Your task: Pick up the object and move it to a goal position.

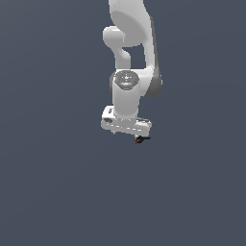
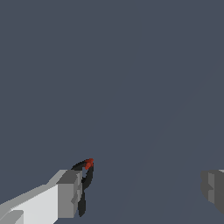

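A flat slate-grey backdrop [image 1: 48,192] fills the exterior view from edge to edge, dull blue-grey in tone and matte. Its shade is close to even, a touch darker toward the upper part of the picture than the lower. Whether it is a floor, a wall or only a rendered background cannot be told

The wrist view shows the same grey backdrop [image 2: 109,65] over nearly the whole picture. One detail breaks its evenness: a very faint slanting line [image 2: 154,135], barely paler than the grey on either side, too weak to tell what it is
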Motion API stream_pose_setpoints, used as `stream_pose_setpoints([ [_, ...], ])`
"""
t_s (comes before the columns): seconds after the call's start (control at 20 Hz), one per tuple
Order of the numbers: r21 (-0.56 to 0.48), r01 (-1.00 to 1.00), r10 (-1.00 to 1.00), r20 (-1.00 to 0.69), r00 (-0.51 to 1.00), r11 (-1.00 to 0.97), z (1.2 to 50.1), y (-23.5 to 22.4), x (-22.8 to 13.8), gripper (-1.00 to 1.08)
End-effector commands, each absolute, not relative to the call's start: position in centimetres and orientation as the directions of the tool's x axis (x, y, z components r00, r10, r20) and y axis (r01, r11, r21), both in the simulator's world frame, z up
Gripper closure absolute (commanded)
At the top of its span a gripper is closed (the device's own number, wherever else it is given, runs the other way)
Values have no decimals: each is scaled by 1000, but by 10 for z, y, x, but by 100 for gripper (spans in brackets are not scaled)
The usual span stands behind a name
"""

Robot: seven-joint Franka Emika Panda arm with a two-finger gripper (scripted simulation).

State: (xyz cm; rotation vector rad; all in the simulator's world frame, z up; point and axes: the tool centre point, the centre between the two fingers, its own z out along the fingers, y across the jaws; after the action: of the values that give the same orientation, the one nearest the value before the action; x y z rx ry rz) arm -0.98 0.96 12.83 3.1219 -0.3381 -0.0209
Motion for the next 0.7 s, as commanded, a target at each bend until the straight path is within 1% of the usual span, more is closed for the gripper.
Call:
stream_pose_setpoints([
  [0.0,1,-266,-266,-13,964,-964,122,20,-14,-92],
  [0.65,-1,-538,-538,-10,843,-843,88,68,-38,-92],
])
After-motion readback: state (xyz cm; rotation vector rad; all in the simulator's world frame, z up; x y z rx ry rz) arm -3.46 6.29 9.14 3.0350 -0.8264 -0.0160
